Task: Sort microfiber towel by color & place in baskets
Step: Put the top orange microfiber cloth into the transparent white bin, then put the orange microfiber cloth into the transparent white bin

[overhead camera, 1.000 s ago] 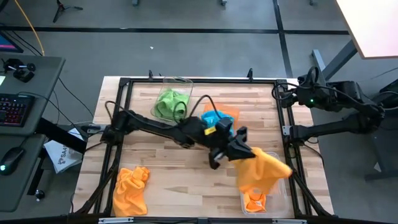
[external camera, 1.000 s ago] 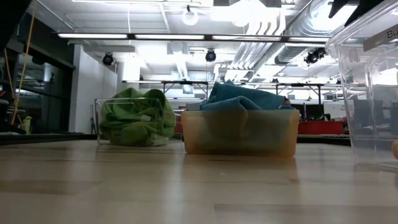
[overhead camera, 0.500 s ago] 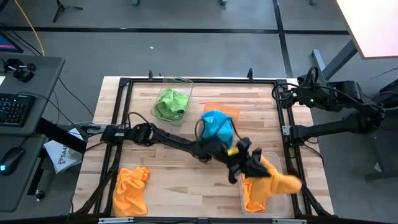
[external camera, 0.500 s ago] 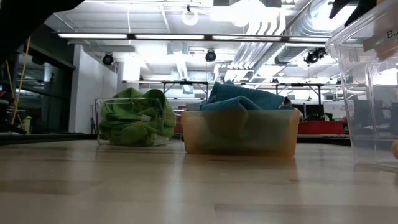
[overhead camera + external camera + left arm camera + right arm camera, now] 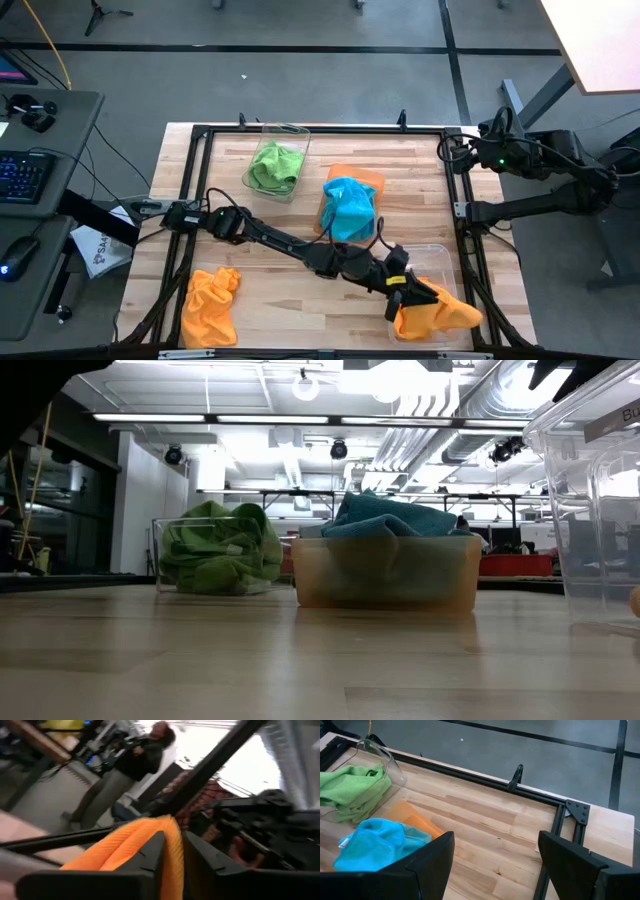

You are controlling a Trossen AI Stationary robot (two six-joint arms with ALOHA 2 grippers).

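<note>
My left gripper (image 5: pixel 405 292) reaches across the table to the near right corner and is starting to open on an orange towel (image 5: pixel 437 313) at a clear basket (image 5: pixel 440 250). A second orange towel (image 5: pixel 210 305) lies bunched on the table at the near left. Green towels (image 5: pixel 275 165) fill a clear basket (image 5: pixel 292 130) at the far side. A blue towel (image 5: pixel 350 205) sits in the orange basket (image 5: pixel 355 176) beside it. My right gripper (image 5: pixel 496 840) waits open off the table's right side. My left gripper pinches a fold of the orange towel (image 5: pixel 172 847) between its two fingers (image 5: pixel 150 855), reaching about level from the table's left. The rest of the towel hangs beyond the fingers above the clear basket, with one end over its right rim (image 5: pixel 472 318).
The low view shows the green basket (image 5: pixel 215 555), the orange basket (image 5: pixel 385 572) and a wall of the clear basket (image 5: pixel 600 510). A black frame (image 5: pixel 460 215) borders the table. Bare wood lies in the middle. A person (image 5: pixel 135 765) stands in the room beyond.
My left gripper has carried the orange towel from the table's middle right toward the near right corner and down, and is now starting to open. The towel, which hung spread below the gripper, is now held above the clear basket.
</note>
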